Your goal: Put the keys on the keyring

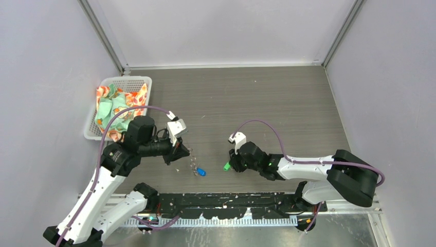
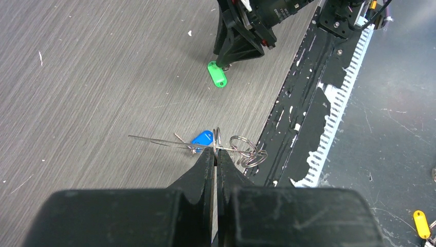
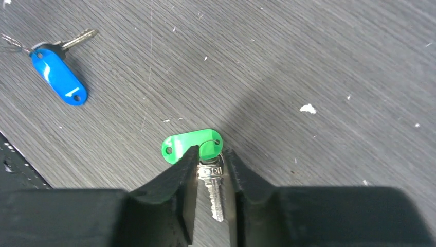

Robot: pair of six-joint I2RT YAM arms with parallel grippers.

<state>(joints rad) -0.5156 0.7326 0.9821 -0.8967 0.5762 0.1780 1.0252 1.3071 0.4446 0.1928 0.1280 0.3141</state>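
Note:
My left gripper (image 1: 180, 154) (image 2: 216, 152) is shut on the keyring (image 2: 164, 142), a thin grey wire loop seen edge-on, with small split rings (image 2: 248, 152) strung on it. The blue-headed key (image 1: 201, 172) (image 2: 202, 139) (image 3: 57, 76) lies on the table just beyond those fingertips, by the wire. My right gripper (image 1: 232, 163) (image 3: 210, 153) is slightly open around the silver blade (image 3: 216, 198) of the green-headed key (image 1: 226, 166) (image 3: 187, 145) (image 2: 217, 75), low at the table, the green head poking out past its fingertips.
A white basket (image 1: 110, 82) with patterned cloth (image 1: 118, 105) stands at the far left. The black base rail (image 1: 231, 206) runs along the near table edge, close to the keyring. A small yellow tag (image 2: 420, 224) lies beyond the rail.

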